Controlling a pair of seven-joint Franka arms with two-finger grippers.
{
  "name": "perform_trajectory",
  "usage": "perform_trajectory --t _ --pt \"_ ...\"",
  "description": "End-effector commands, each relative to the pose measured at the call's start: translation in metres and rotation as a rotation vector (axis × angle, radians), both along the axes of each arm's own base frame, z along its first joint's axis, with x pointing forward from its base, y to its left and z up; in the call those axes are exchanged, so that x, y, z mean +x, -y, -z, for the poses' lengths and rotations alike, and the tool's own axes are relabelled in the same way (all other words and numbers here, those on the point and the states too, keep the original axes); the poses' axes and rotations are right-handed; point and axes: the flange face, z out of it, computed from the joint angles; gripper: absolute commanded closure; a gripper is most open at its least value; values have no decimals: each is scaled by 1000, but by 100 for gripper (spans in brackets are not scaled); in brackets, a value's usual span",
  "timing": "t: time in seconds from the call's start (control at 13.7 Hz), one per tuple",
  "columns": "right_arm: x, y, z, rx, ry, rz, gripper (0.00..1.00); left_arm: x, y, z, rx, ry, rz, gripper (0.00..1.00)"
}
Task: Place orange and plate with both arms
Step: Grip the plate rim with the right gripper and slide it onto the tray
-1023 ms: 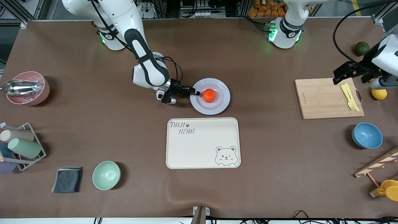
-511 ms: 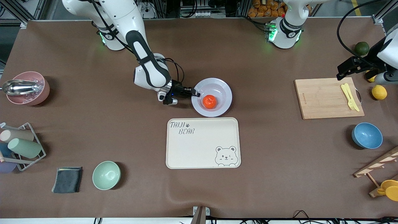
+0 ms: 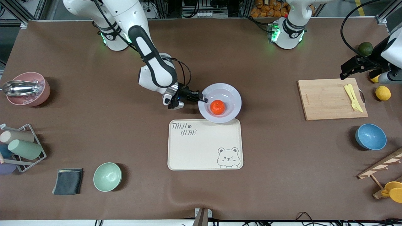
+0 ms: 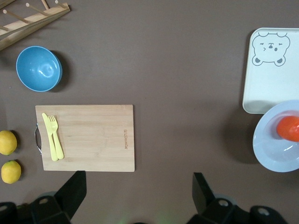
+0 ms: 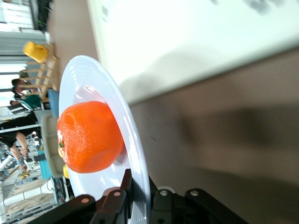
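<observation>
Orange (image 3: 217, 107) bright red-orange; plate (image 3: 231, 94) glossy white-lavender; tray (image 3: 201, 150) cream, grey bear print.

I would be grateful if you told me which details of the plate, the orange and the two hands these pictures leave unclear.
- Plate: front view cannot show whether it is lifted clear of the tray.
- Orange: cut off by the left wrist view's edge.
- Right hand: its lower finger is hidden under the plate's rim.
- Left hand: the parts behind its fingertips are cut off in the left wrist view.
</observation>
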Motion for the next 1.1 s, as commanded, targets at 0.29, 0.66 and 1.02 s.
perform_trajectory --t 0.29,0.66,1.02 --pt "110 48 24 -29 60 79 100 -5 -1 -3 -13 -3 18 0" --pt "149 60 22 -101 -20 67 100 -3 3 -2 -18 -1 25 0" --pt "154 63 25 -105 -33 77 100 -5 2 0 -19 -11 22 0"
